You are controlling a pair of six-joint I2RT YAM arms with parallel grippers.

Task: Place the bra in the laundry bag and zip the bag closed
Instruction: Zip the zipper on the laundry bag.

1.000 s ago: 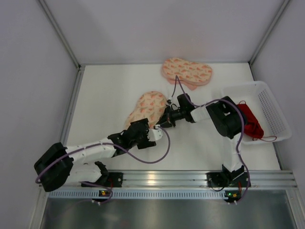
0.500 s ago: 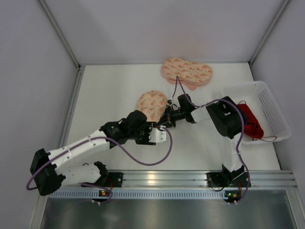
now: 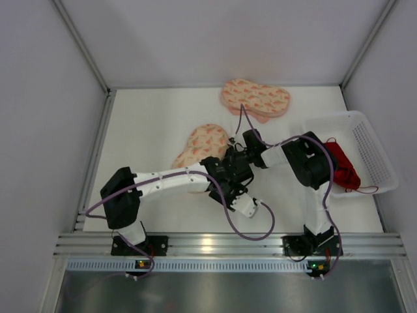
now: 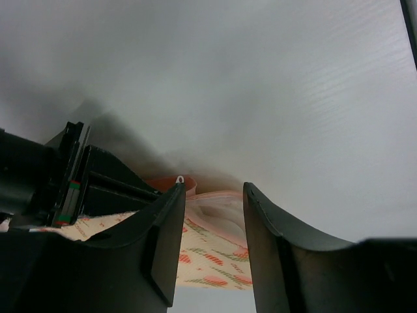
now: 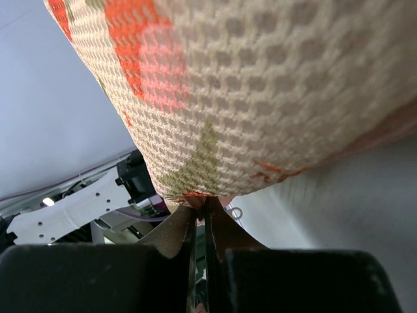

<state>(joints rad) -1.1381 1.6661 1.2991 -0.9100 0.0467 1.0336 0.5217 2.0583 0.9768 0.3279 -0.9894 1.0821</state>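
White bench [image 3: 150, 130] carries the whole scene; all positions are given from the laundry bag [image 3: 203, 145].

- Mesh basket [image 3: 374, 153], well apart to the bag's right, holds the bra [image 3: 342, 163]; the bra is not yet in the bag.
- Twin pouch [image 3: 255, 98] lies beyond the bag, clear of it.
- Right gripper [image 5: 200, 207], at the bag's near right edge, is pressed together on a pinch of the rim.
- Left gripper [image 4: 213, 192], just beside it on the same edge, has its fingers apart, with the rim and the paler lining between them but not visibly touched.
- Zipper pull [image 4: 180, 179] sits at the rim, by the tip of one left finger.

Likely faults:
- The left gripper may close on both layers rather than one, which would keep the mouth shut.
- The two grippers are crowded on one short stretch of rim and may collide.
- If they pull unevenly, the soft padded fabric could slip from the right gripper's narrow pinch.
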